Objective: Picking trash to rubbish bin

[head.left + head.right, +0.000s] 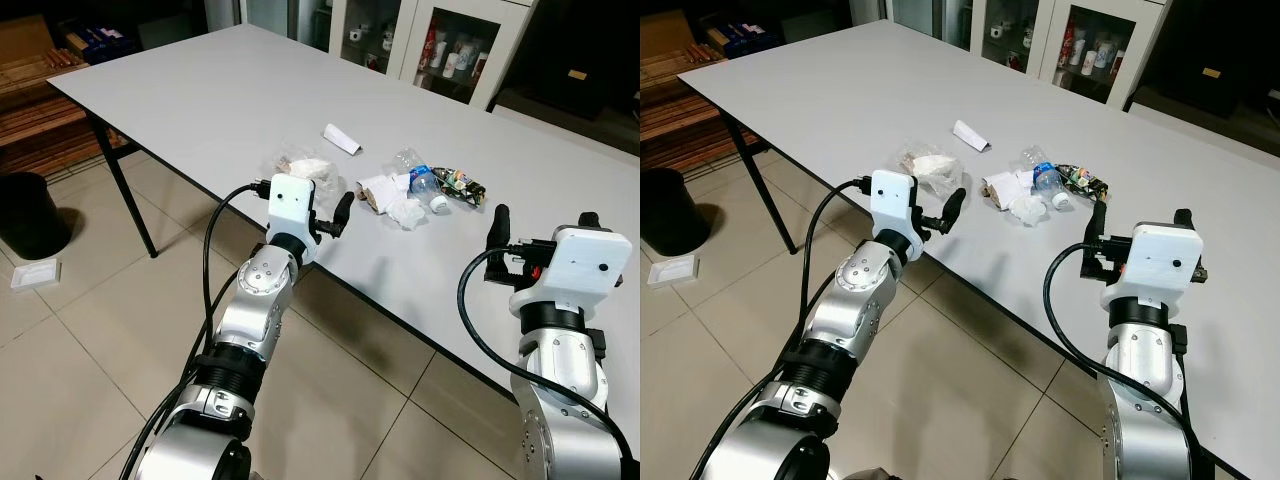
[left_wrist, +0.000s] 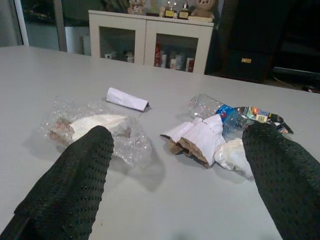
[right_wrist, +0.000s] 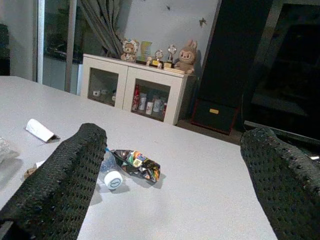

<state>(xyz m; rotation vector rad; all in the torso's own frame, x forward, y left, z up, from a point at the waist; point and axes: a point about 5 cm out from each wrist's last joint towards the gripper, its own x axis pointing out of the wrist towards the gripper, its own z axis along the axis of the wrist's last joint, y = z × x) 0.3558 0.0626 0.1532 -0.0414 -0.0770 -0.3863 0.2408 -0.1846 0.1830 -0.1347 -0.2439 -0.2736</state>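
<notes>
Trash lies in a loose heap on the grey table (image 1: 200, 100): a bubble-wrap bag with white paper inside (image 1: 300, 166), a folded white paper (image 1: 342, 139), torn cardboard (image 1: 378, 190), a crumpled tissue (image 1: 407, 211), a clear plastic bottle (image 1: 420, 178) and a colourful wrapper (image 1: 462, 186). My left gripper (image 1: 325, 215) hovers at the table's near edge, just short of the bubble wrap (image 2: 95, 125) and cardboard (image 2: 192, 140), open and empty. My right gripper (image 1: 545, 218) is to the right of the heap, open and empty, facing the bottle (image 3: 111, 172) and wrapper (image 3: 137, 165).
A black rubbish bin (image 1: 30, 212) stands on the tiled floor at far left, with a flat white object (image 1: 35, 273) beside it. A black table leg (image 1: 125, 185) is to the right of the bin. A white glass-door cabinet (image 1: 440, 45) stands behind the table.
</notes>
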